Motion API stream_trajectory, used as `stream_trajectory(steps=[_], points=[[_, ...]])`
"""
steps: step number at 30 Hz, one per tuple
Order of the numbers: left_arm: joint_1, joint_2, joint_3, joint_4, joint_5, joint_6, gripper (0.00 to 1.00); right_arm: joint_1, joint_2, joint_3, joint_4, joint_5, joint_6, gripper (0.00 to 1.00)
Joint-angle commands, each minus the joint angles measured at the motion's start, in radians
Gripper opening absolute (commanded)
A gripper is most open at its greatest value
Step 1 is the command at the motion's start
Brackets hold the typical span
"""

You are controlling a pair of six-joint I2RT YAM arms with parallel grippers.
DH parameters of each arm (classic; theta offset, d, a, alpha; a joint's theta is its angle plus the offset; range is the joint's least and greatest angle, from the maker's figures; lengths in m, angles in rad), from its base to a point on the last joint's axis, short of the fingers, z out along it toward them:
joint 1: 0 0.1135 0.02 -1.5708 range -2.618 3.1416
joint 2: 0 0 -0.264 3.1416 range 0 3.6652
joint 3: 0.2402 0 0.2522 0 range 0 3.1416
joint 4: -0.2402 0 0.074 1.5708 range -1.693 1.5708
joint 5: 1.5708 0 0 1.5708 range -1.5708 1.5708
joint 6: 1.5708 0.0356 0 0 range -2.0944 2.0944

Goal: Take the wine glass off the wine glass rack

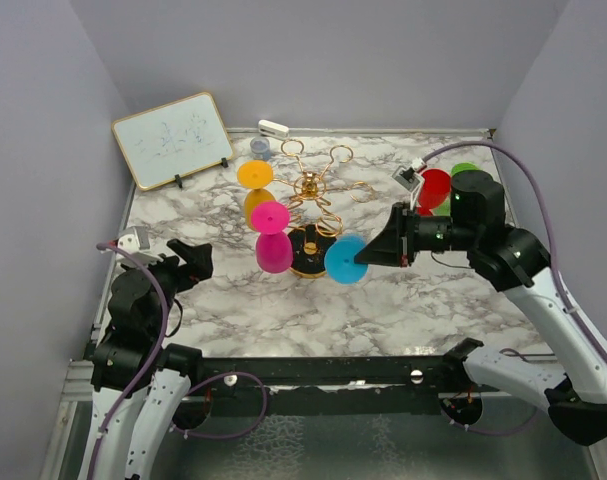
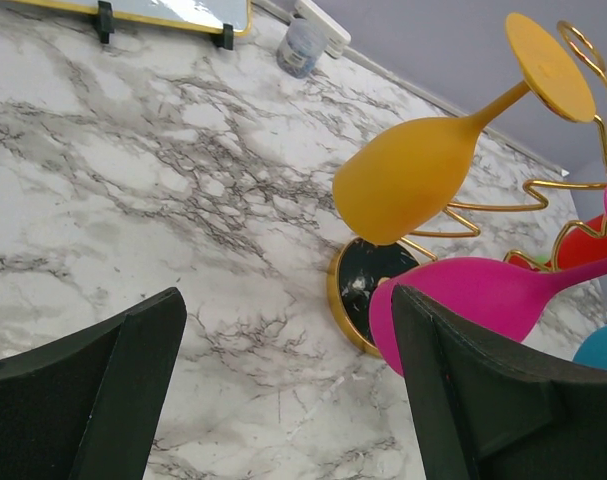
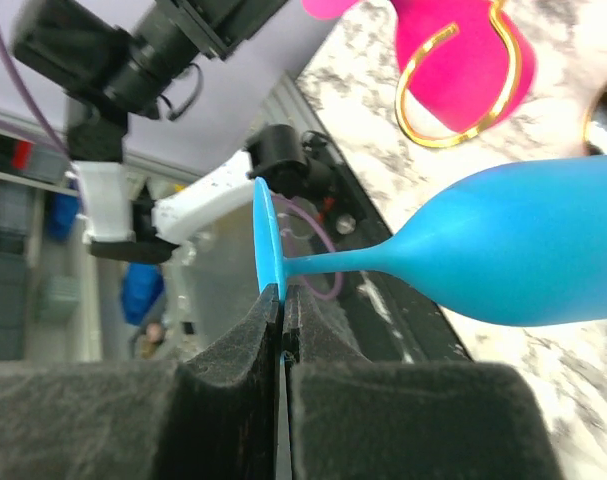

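The gold wine glass rack point(image 1: 311, 190) stands mid-table on its black gold-rimmed base point(image 2: 368, 285). An orange wine glass point(image 2: 413, 175) and a pink wine glass point(image 2: 483, 295) hang from it upside down. My right gripper point(image 3: 282, 300) is shut on the rim of the foot of a blue wine glass point(image 3: 513, 250), which lies tilted with its bowl toward the rack. In the top view the blue foot point(image 1: 345, 259) sits just right of the base. Its stem is clear of the loops. My left gripper point(image 2: 283, 400) is open and empty, raised at the table's left.
A red glass point(image 1: 435, 187) and a green glass point(image 1: 464, 170) stand at the back right behind my right arm. A whiteboard point(image 1: 173, 140) leans at the back left. A small grey cup point(image 1: 260, 147) and a white block point(image 1: 273, 128) sit at the back edge.
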Motion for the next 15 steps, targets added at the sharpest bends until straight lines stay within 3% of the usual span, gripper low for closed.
stream_trajectory(steps=[1,4,8,12,15], points=[[-0.002,0.041,0.07,0.045,0.111,-0.05,0.86,0.006,-0.068,0.078,-0.248,0.206,-0.266,0.01],[-0.002,0.09,0.162,0.051,0.189,-0.096,0.87,0.006,-0.124,0.119,-0.24,0.408,-0.383,0.01],[-0.003,0.183,0.279,0.053,0.327,-0.177,0.91,0.006,-0.171,0.14,-0.101,0.603,-0.549,0.01],[-0.003,0.259,0.368,0.066,0.482,-0.273,0.91,0.006,-0.172,0.118,0.094,0.633,-0.7,0.01],[-0.003,0.284,0.393,0.099,0.571,-0.35,0.91,0.006,-0.145,0.087,0.248,0.551,-0.823,0.01]])
